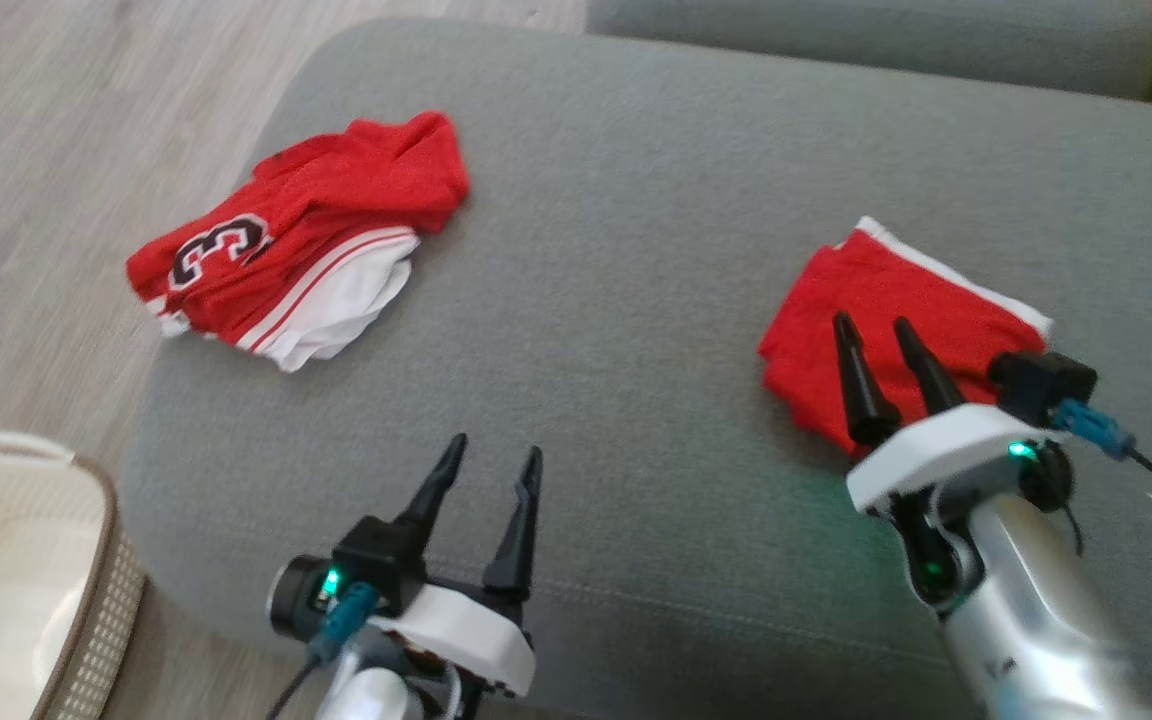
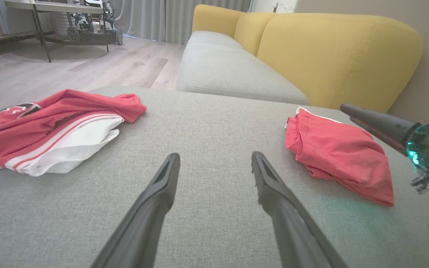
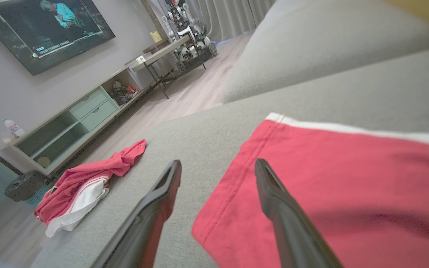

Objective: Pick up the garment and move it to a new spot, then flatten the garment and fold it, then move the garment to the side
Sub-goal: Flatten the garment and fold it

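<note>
A folded red garment (image 1: 896, 280) with a white edge lies flat at the right of the grey cushion (image 1: 636, 180). My right gripper (image 1: 871, 322) hovers over its near edge, open, with nothing between the fingers. In the right wrist view the right gripper (image 3: 218, 163) straddles the left hem of the folded garment (image 3: 348, 178). A crumpled red and white jersey (image 1: 336, 220) with a number 3 lies at the cushion's far left. My left gripper (image 1: 496, 446) stands open over bare cushion near the front edge, between the jersey (image 2: 50, 123) and the folded garment (image 2: 337, 152).
A beige perforated basket (image 1: 26, 590) stands on the wooden floor at the lower left. A yellow sofa back (image 2: 330, 56) rises behind the cushion. Across the room are a TV (image 3: 47, 26) and a low cabinet (image 3: 84, 115).
</note>
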